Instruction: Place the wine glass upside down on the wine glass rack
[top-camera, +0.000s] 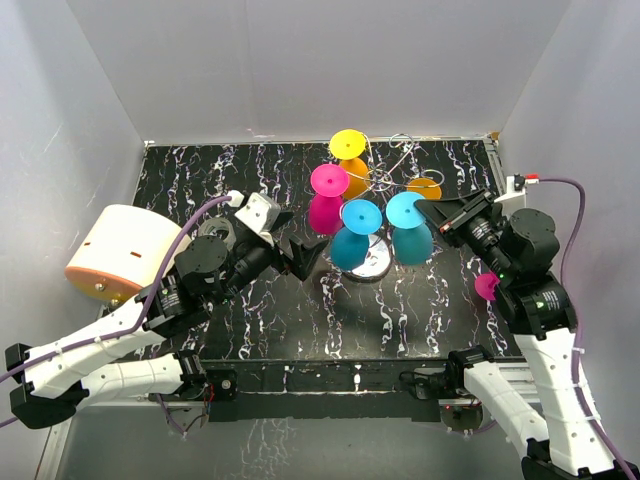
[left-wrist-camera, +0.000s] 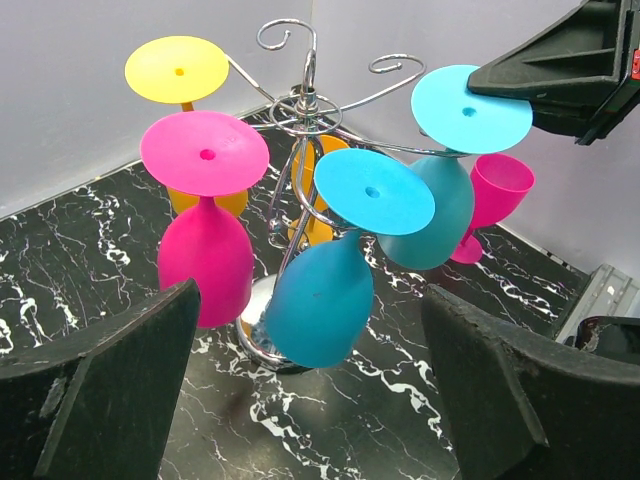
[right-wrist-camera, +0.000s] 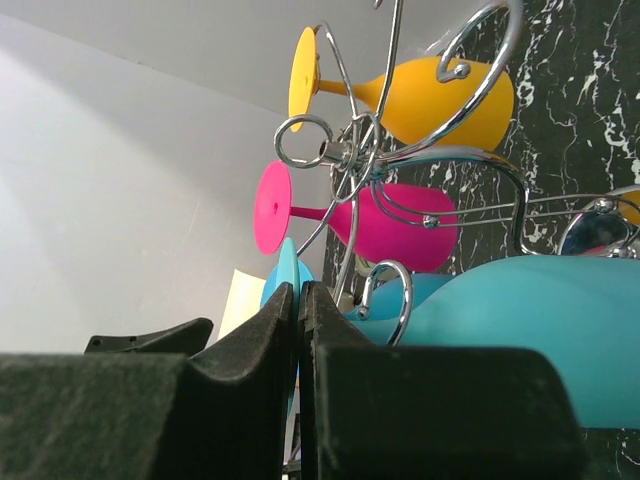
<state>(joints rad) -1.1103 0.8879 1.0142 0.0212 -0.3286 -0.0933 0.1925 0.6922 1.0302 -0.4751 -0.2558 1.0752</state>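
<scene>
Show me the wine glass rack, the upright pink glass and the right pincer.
wine glass rack (top-camera: 378, 263): top external view, disc base.
upright pink glass (left-wrist-camera: 497, 200): left wrist view, bowl.
right pincer (right-wrist-camera: 298, 300): right wrist view, between fingertips.

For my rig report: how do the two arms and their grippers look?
The left arm and right arm have white shells and black joints, each with a lilac cable. The left gripper and right gripper are matte black with wedge-shaped fingers.

The left arm (top-camera: 90, 350) and right arm (top-camera: 565, 400) are built alike, with white tube-shaped links joined by round black motor housings. A thin purple cable (top-camera: 178, 240) loops along each. The fingers (left-wrist-camera: 100, 390) are matt black, wedge-shaped and coarse-grained.
</scene>
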